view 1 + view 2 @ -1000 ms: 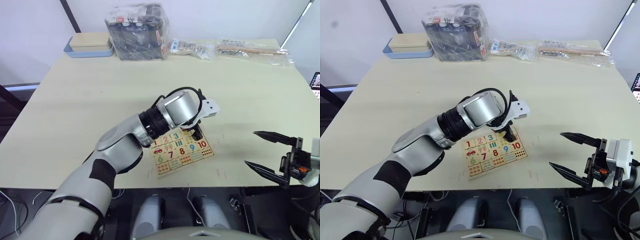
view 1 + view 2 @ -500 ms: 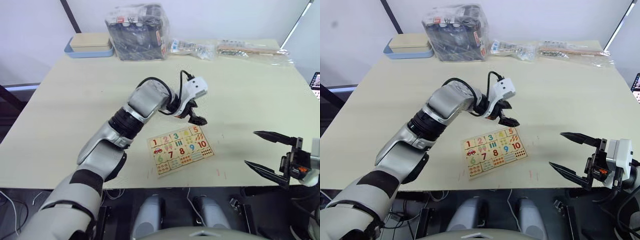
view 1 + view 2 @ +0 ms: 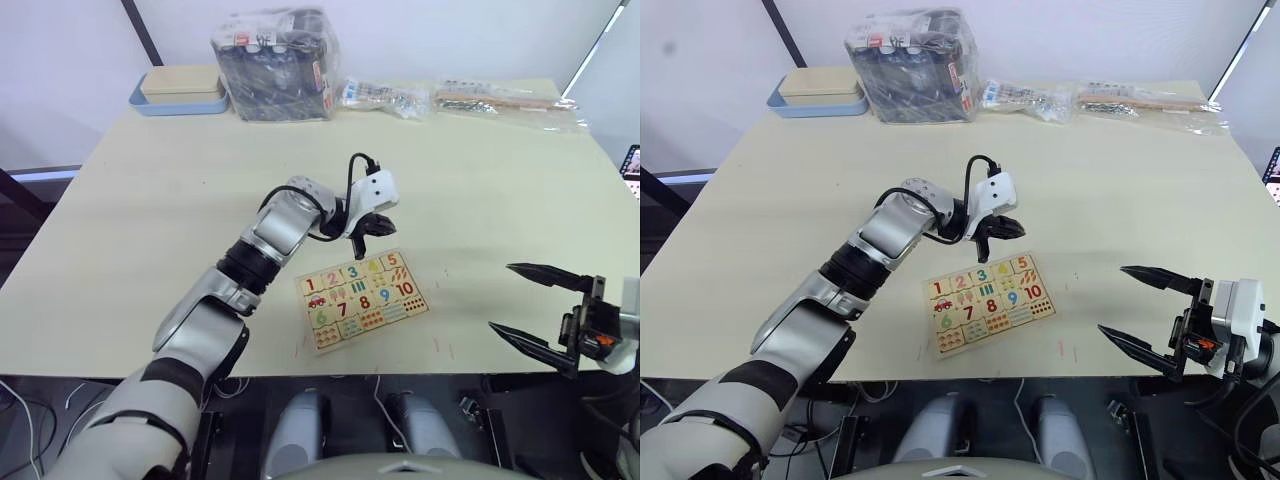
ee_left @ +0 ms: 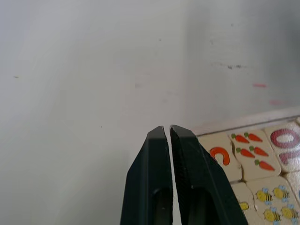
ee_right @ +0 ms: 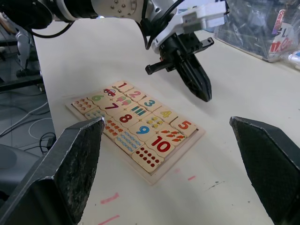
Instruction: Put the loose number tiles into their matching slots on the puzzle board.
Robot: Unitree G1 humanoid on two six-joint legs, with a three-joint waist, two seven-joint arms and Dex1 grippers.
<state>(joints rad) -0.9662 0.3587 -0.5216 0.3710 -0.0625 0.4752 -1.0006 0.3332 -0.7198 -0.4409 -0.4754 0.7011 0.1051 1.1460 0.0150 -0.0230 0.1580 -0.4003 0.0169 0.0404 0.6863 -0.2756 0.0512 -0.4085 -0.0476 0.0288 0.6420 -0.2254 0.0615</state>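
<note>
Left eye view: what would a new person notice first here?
First, the colourful puzzle board near the table's front edge, with tiles 1 to 5 seated in its top row. Just behind it hovers the left gripper, fingers shut and empty. The right gripper waits wide open at the table's front right.

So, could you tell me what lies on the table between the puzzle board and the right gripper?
Bare table: nothing between the puzzle board and the right gripper, seen from the left eye view.

puzzle board [image 3: 362, 296]: 1 | number tiles [image 5: 151, 103] 1–5 seated: 5 | grippers: 2 | plastic bags [image 3: 275, 62] behind: perhaps 3
</note>
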